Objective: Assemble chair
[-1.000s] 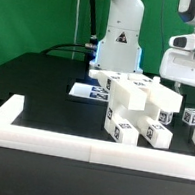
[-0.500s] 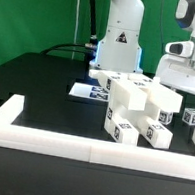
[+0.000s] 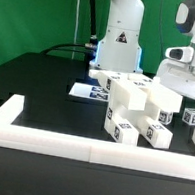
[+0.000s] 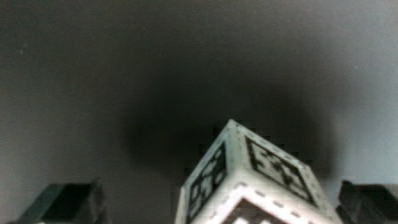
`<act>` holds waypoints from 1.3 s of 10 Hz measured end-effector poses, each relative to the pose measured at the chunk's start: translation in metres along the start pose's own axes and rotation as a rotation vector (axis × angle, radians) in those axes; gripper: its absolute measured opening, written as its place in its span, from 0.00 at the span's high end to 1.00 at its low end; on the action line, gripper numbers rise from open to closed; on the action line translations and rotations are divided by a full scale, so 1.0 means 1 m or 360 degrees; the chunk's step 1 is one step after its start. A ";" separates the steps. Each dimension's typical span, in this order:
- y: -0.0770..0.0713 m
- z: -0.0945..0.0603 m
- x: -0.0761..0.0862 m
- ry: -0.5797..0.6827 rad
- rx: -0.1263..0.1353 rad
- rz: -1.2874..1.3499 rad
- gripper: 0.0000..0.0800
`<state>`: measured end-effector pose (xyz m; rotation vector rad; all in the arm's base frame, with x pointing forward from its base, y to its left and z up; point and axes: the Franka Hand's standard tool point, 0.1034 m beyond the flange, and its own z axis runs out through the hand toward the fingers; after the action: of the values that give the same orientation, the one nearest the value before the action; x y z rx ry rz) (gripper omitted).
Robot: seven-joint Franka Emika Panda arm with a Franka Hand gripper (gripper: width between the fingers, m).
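Gripper [image 3: 194,92] wide open, empty, above small tagged block [image 4: 258,180] at 3 o'clock of chair cluster [image 3: 135,106] (likely light, rigid, slick): pinch flat sides.

Can see only a strip of the marker board [image 3: 82,90], the rest hidden behind the chair [image 3: 134,109] mid tabletop. Cannot make out the fingertips of the gripper [image 3: 194,92], cut off by the exterior view's right edge. In the wrist view, all dim and blurry: only the tip of one tagged block [image 4: 249,175], cut off by the picture's edge, and just dark stubs of the fingers [image 4: 71,203].
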<state>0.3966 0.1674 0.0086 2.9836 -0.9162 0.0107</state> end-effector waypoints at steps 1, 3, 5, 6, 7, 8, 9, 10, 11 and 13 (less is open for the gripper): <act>0.000 0.000 0.000 0.0000 0.0000 -0.0001 0.31; 0.000 0.001 -0.001 -0.0001 -0.0002 -0.0004 0.65; -0.001 0.001 -0.001 -0.0001 -0.0001 -0.0004 0.64; -0.001 0.001 -0.001 -0.0001 -0.0001 -0.0004 0.64; -0.002 0.000 0.000 0.0000 0.0002 -0.0007 0.64; -0.003 -0.002 0.003 -0.0002 0.0005 -0.0022 0.64; -0.005 -0.007 0.006 -0.0007 0.0009 -0.0037 0.64; -0.007 -0.013 0.009 -0.0017 0.0014 -0.0054 0.64; -0.008 -0.023 0.012 -0.0041 0.0014 -0.0090 0.64; -0.007 -0.052 0.022 -0.0092 0.0036 -0.0133 0.64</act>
<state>0.4194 0.1622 0.0607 3.0555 -0.8011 -0.0674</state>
